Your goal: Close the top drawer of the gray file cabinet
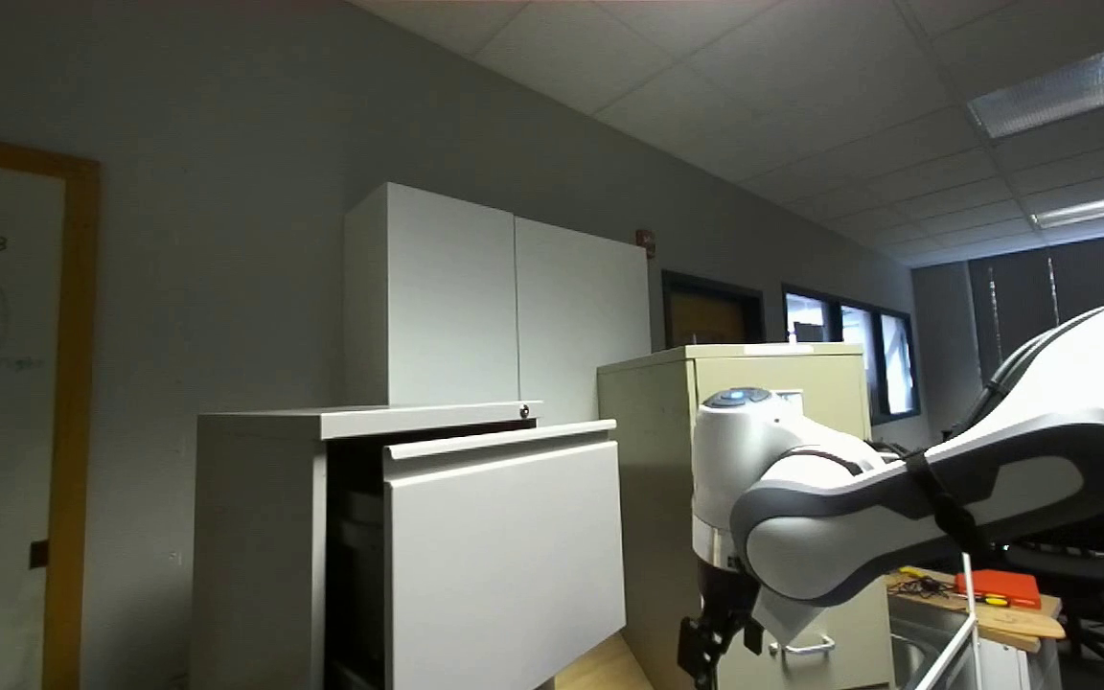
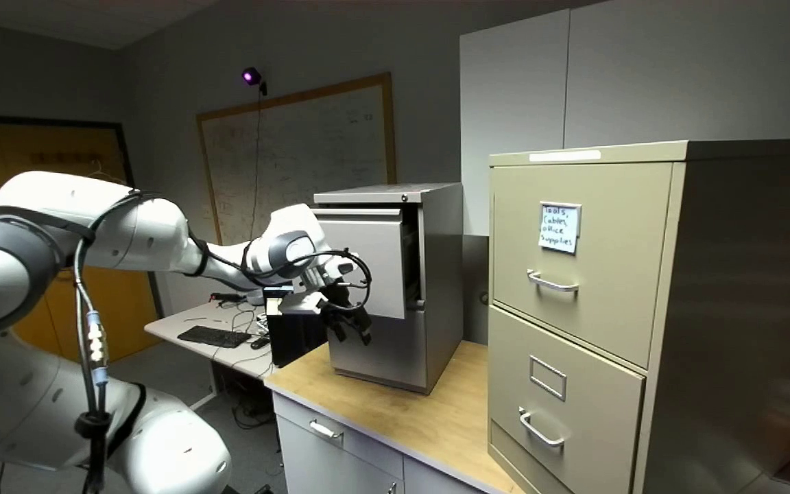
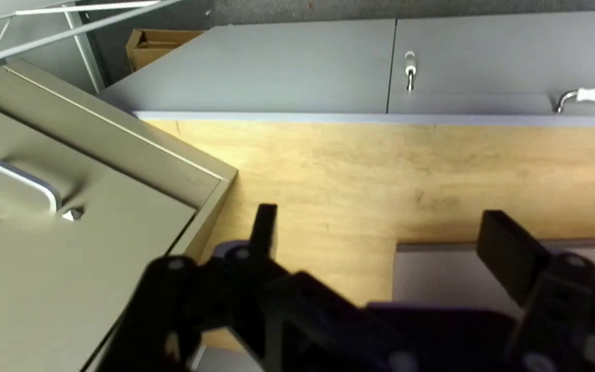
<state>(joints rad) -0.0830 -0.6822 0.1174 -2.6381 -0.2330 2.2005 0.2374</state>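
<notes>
The gray file cabinet (image 1: 255, 556) stands on a wooden counter and shows in both exterior views (image 2: 441, 274). Its top drawer (image 1: 509, 565) is pulled out, with a dark gap behind the plain front panel; the panel also shows in the other exterior picture (image 2: 378, 264), partly behind the arm. My gripper (image 2: 352, 335) is in front of the cabinet, low near the drawer panel's bottom edge; contact cannot be told. It also shows in an exterior view (image 1: 702, 652) beside the panel. In the wrist view the fingers (image 3: 379, 211) are wide apart with nothing between. The cabinet's lower front (image 3: 432, 279) shows below them.
A beige file cabinet (image 2: 577, 274) with handled drawers stands beside the gray one. The wooden counter (image 2: 367, 405) lies under the gray cabinet. A white cupboard (image 1: 451, 297) is behind. A desk with a keyboard (image 2: 213, 336) is beyond the arm.
</notes>
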